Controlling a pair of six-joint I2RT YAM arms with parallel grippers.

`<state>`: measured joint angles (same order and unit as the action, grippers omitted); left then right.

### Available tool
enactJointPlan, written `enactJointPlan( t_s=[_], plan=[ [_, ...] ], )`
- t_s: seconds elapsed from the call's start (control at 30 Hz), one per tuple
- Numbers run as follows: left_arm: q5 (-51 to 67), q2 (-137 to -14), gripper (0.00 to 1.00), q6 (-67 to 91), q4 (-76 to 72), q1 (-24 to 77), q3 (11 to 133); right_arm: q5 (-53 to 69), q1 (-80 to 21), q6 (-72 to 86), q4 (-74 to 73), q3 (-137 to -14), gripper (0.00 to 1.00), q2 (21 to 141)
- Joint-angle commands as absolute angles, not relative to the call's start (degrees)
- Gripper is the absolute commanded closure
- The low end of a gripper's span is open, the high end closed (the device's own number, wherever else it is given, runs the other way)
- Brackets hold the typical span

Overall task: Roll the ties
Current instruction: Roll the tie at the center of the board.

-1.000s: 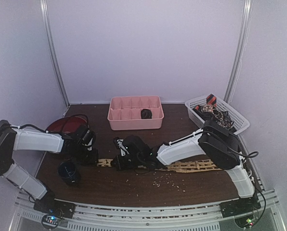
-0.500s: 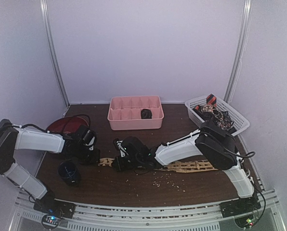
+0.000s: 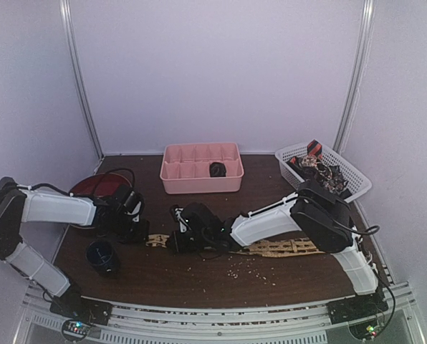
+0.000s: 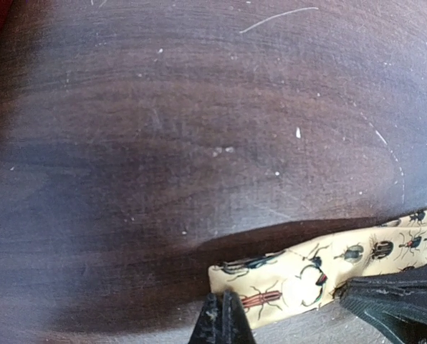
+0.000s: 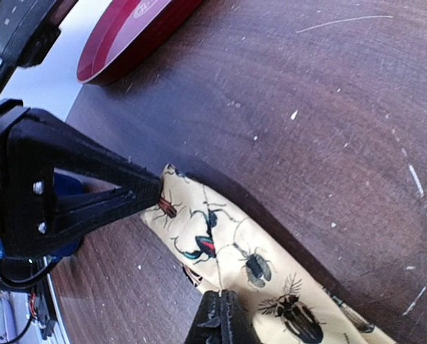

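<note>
A tan tie (image 3: 271,247) printed with beetles lies flat across the near table, its left end by the left gripper. In the left wrist view, my left gripper (image 4: 221,315) is shut, pinching the near edge of the tie's end (image 4: 299,265). In the right wrist view, my right gripper (image 5: 219,304) is shut on the tie (image 5: 264,269) a short way along from that end, with the left gripper's fingers (image 5: 120,197) touching the tip. From above, the left gripper (image 3: 138,234) and right gripper (image 3: 175,241) sit close together. More ties fill a white basket (image 3: 353,174).
A pink divided tray (image 3: 199,179) at the back holds one dark rolled tie (image 3: 217,169). A red plate (image 3: 92,188) lies at the left. A dark blue cup (image 3: 102,255) stands near the left arm. Crumbs (image 3: 246,269) dot the front of the table.
The right wrist has edged slightly left toward the left gripper. Both grippers stay shut on the tie's left end, and the tie has barely moved.
</note>
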<state>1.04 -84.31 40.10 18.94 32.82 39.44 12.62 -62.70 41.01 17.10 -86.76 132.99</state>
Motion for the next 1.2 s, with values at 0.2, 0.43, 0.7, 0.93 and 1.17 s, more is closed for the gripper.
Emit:
enactJointPlan(
  t_s=[0.2, 0.43, 0.7, 0.93, 1.17],
  plan=[
    [-0.28, -83.74, 1.0, 38.74, 20.66, 32.47, 42.1, 12.9, -61.51, 44.83, 20.23, -86.07, 1.0, 130.46],
    [0.38, -83.67, 1.0, 38.41, 20.65, 32.44, 42.44, 12.89, -61.46, 46.29, 17.89, -88.92, 1.0, 133.72],
    [8.0, -81.54, 1.0, 39.29, 16.04, 32.43, 42.02, 12.69, -61.51, 47.58, 16.58, -89.02, 1.0, 136.52],
    [22.66, -80.93, 1.0, 44.56, -1.32, 32.47, 37.53, 12.0, -61.48, 48.33, 17.72, -87.47, 1.0, 136.37],
    [-1.14, -81.22, 0.88, 41.01, 19.11, 32.44, 44.19, 11.87, -61.48, 48.6, 18.2, -86.93, 1.0, 136.34]
  ],
)
